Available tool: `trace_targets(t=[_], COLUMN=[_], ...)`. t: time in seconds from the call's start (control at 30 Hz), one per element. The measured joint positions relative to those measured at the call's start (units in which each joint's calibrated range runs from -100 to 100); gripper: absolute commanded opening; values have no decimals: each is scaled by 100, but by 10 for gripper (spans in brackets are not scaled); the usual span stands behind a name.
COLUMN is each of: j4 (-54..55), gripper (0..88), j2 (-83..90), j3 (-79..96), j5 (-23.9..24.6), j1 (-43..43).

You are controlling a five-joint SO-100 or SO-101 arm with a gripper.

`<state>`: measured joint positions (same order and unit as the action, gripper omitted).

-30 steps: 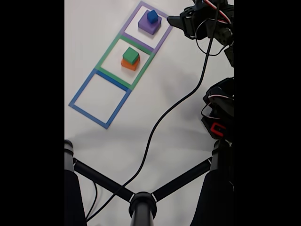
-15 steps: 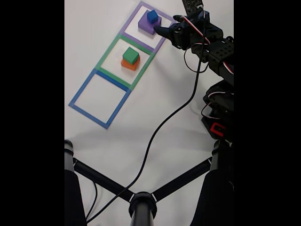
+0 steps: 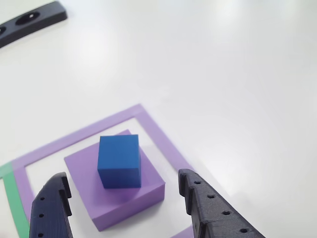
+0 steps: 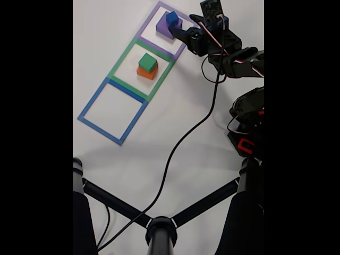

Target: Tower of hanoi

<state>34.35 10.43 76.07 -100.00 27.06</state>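
The small blue cube point(image 3: 119, 159) point(image 4: 171, 18) sits on the flat purple block point(image 3: 119, 201) point(image 4: 164, 28) inside the purple tape square point(image 4: 183, 43). In the green tape square point(image 4: 123, 53) the green block point(image 4: 147, 62) rests on the salmon-orange block point(image 4: 145, 73). My gripper point(image 3: 123, 177) point(image 4: 182, 26) is open, just short of the purple block. In the other view its dark fingers point(image 3: 49, 210) stand to the left and right of the stack, wider than the purple block and touching nothing.
An empty blue tape square point(image 4: 87, 109) lies at the near end of the row. A black cable point(image 4: 183, 139) runs across the white table from the arm to a black stand point(image 4: 159, 228) at the bottom. A black part point(image 3: 29, 19) lies far left.
The arm has swung left and reached toward the purple tape square, bringing the open gripper up to the purple block with the blue cube. The blocks have not moved.
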Motion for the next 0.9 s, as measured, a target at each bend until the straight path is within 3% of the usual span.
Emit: trace_targets(t=[0.9], j4=[1429], gripper=[217], j2=[-2009], j3=[-1027], j5=[0], j1=[-180])
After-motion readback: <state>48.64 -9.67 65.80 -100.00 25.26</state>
